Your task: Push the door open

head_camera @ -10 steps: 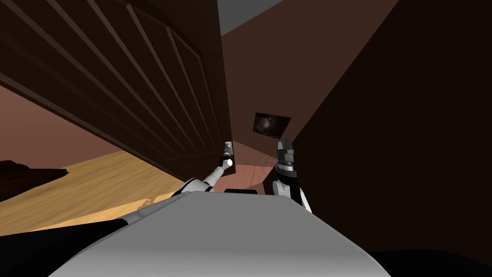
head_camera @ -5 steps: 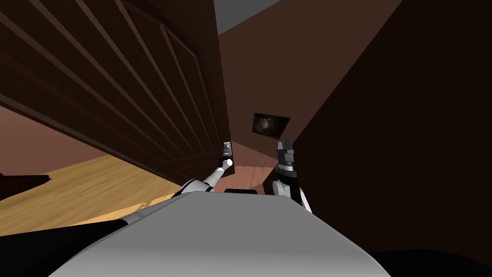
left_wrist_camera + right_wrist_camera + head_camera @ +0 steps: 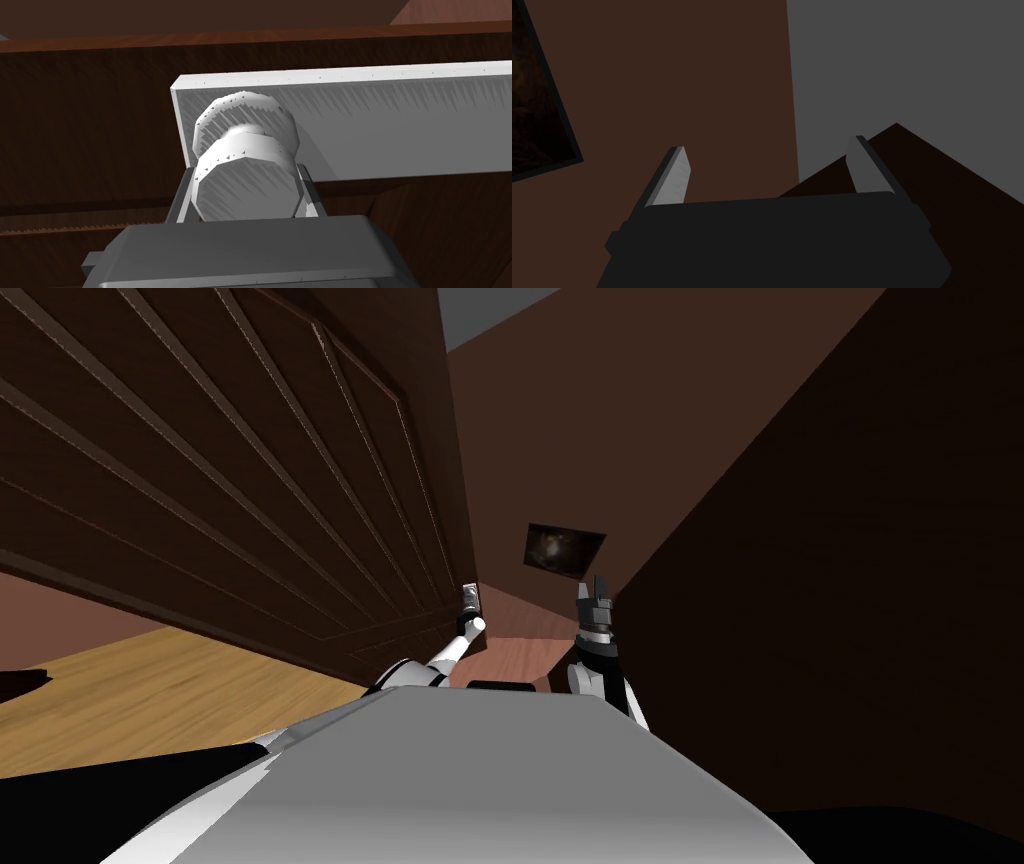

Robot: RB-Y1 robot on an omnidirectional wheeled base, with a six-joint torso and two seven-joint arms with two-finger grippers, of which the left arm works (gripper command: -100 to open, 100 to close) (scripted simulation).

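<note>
The dark brown panelled door (image 3: 250, 488) fills the head view from nine to twelve o'clock, its free edge near centre. Its round light grey knob (image 3: 245, 170), on a grey plate (image 3: 400, 125), is clamped between the left gripper's (image 3: 470, 610) fingers. At that gripper's three o'clock the right gripper (image 3: 597, 590) hangs with fingers apart. A framed picture (image 3: 563, 548) is at its eleven o'clock and a dark wall (image 3: 850, 588) close at its three.

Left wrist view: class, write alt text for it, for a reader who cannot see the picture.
The left gripper is shut on a round, light grey door knob, pressing its two sides. The knob sits on a long pale grey plate fixed to a dark brown door.
</note>
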